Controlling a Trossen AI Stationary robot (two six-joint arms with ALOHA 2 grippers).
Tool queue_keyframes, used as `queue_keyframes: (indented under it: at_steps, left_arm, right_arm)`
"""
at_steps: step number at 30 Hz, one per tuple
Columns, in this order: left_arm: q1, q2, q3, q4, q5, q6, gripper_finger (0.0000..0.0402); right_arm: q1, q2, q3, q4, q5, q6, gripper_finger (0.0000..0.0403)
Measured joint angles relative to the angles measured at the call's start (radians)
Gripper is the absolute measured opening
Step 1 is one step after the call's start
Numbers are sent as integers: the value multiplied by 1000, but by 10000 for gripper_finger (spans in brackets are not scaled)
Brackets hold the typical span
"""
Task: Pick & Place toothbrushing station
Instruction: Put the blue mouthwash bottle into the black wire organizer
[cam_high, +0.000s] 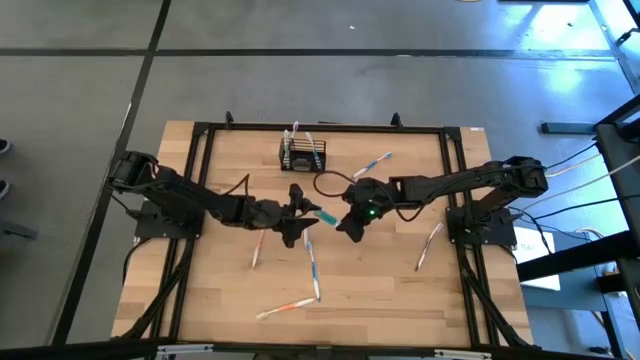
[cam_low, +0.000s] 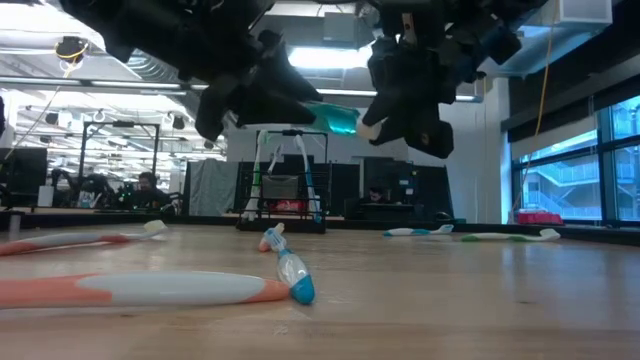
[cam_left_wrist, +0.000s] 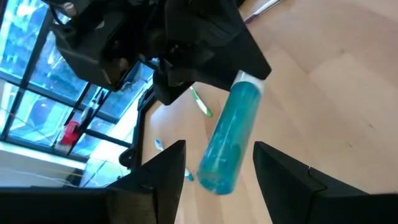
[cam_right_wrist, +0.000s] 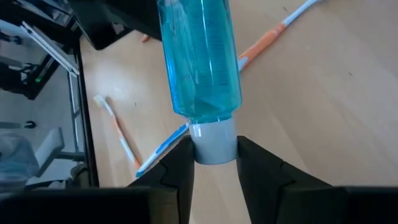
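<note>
Your two arms meet over the middle of the table (cam_high: 400, 300), both reaching inward and held well above the wood. Your right arm stretches in from its base at the right edge, elbow bent, and its gripper (cam_right_wrist: 213, 155) is clamped on the white cap of a teal tube (cam_high: 328, 216); in the right wrist view the cap sits squeezed between the two fingers (cam_right_wrist: 261, 168) and the tube's body points away from them. In the low view the tube (cam_low: 335, 117) hangs level in the air between the two dark grippers.

Your left arm comes in from the left edge, forearm low and nearly straight, wrist turned toward the tube. Its gripper (cam_left_wrist: 217, 168) stands apart, one finger on each side of the tube's (cam_left_wrist: 229, 140) free end, and you can see daylight between each finger (cam_left_wrist: 283, 171) and the tube, so it grips nothing.

The basket (cam_high: 302, 154) stands at the far edge of the table, well apart from both grippers, with a few brushes upright in it. It shows small and far off in the low view (cam_low: 283, 205). Other brushes (cam_high: 312, 265) lie scattered flat on the wood.
</note>
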Motion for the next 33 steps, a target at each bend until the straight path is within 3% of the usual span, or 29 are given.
queue_keyframes:
  at_steps: [7,18,29,33]
  left_arm:
    - [15,0,0,-13,31,-23,184]
    - [10,0,1,-31,46,-75,182]
    - [11,0,1,-69,31,-100,86]
    - [11,0,1,-70,30,-101,74]
  right_arm:
    - [-4,0,0,85,-19,25,107]
    - [-21,0,0,74,-18,26,107]
    - [-23,0,0,74,-14,12,107]
    - [-23,0,0,75,-21,-11,107]
